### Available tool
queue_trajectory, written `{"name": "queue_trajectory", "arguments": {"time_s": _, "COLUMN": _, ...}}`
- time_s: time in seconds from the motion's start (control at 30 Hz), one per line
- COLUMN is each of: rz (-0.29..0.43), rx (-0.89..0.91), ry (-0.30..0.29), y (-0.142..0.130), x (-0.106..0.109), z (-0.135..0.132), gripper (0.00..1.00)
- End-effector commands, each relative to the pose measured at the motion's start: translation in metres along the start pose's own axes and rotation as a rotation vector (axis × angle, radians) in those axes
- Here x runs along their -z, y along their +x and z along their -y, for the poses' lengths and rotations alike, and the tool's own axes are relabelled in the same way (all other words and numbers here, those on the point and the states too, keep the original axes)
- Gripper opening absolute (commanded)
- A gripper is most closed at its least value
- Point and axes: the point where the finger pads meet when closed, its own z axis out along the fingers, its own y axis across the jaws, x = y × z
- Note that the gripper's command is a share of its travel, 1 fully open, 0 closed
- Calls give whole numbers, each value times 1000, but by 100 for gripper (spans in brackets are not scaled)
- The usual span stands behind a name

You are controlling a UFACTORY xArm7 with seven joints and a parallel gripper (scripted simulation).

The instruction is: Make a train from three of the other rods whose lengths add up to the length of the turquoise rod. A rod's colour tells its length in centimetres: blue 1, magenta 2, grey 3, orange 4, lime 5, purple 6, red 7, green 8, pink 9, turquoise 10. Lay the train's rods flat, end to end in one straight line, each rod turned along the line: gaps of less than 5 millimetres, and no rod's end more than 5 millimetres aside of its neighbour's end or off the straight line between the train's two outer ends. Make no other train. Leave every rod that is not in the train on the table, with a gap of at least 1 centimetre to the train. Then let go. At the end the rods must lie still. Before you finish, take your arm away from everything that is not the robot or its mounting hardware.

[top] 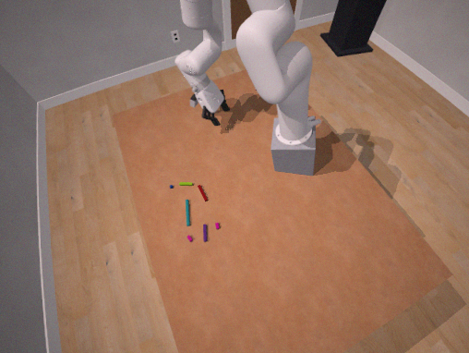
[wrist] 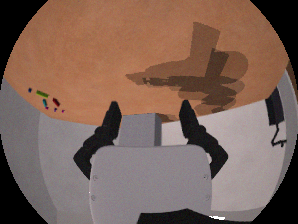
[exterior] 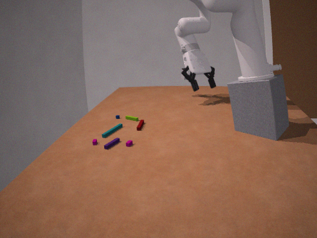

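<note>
A turquoise rod (top: pixel 187 213) (exterior: pixel 112 130) lies flat amid the other rods. A purple rod (top: pixel 205 233) (exterior: pixel 112 143) lies between two magenta rods, one (top: pixel 190 238) (exterior: pixel 95 142) on its left and one (top: pixel 217 225) (exterior: pixel 129 143) on its right. A red rod (top: pixel 202 193) (exterior: pixel 140 124) (wrist: pixel 56 102) lies slanted near a lime rod (top: pixel 186 184) (exterior: pixel 131 118) (wrist: pixel 42 93). A small blue rod (top: pixel 171 187) (exterior: pixel 117 117) (wrist: pixel 30 90) lies left of the lime rod. All lie apart. My gripper (top: pixel 222 116) (exterior: pixel 204 89) (wrist: pixel 150 107) is open and empty, raised far behind the rods.
The arm's grey base block (top: pixel 294 161) (exterior: pixel 254 109) (wrist: pixel 137 129) stands on the orange-brown table top (top: pixel 277 254) (exterior: pixel 187 174) (wrist: pixel 100 45), to the right of the rods. The arm's shadow falls near the gripper.
</note>
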Motion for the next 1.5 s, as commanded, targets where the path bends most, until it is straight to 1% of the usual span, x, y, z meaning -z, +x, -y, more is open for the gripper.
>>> {"name": "queue_trajectory", "arguments": {"time_s": 0.0, "rz": -31, "rx": 150, "ry": -68, "y": 10, "x": 2, "z": 19, "gripper": 100}}
{"name": "queue_trajectory", "arguments": {"time_s": 0.1, "rz": -42, "rx": 203, "ry": -90, "y": 13, "x": 3, "z": 27, "gripper": 100}}
{"name": "queue_trajectory", "arguments": {"time_s": 0.17, "rz": -42, "rx": 203, "ry": -90, "y": 13, "x": 3, "z": 27, "gripper": 100}}
{"name": "queue_trajectory", "arguments": {"time_s": 0.2, "rz": -52, "rx": 252, "ry": -109, "y": 16, "x": 3, "z": 34, "gripper": 100}}
{"name": "queue_trajectory", "arguments": {"time_s": 0.57, "rz": -52, "rx": 252, "ry": -109, "y": 16, "x": 3, "z": 34, "gripper": 100}}
{"name": "queue_trajectory", "arguments": {"time_s": 0.6, "rz": -78, "rx": 375, "ry": -155, "y": 22, "x": 5, "z": 53, "gripper": 100}}
{"name": "queue_trajectory", "arguments": {"time_s": 0.63, "rz": -84, "rx": 403, "ry": -165, "y": 23, "x": 5, "z": 58, "gripper": 100}}
{"name": "queue_trajectory", "arguments": {"time_s": 0.73, "rz": -86, "rx": 410, "ry": -168, "y": 23, "x": 5, "z": 59, "gripper": 100}}
{"name": "queue_trajectory", "arguments": {"time_s": 0.77, "rz": -103, "rx": 487, "ry": -194, "y": 26, "x": 6, "z": 72, "gripper": 100}}
{"name": "queue_trajectory", "arguments": {"time_s": 1.2, "rz": -105, "rx": 496, "ry": -197, "y": 27, "x": 6, "z": 73, "gripper": 100}}
{"name": "queue_trajectory", "arguments": {"time_s": 1.23, "rz": -132, "rx": 614, "ry": -233, "y": 30, "x": 7, "z": 95, "gripper": 100}}
{"name": "queue_trajectory", "arguments": {"time_s": 1.47, "rz": -132, "rx": 614, "ry": -233, "y": 30, "x": 7, "z": 95, "gripper": 100}}
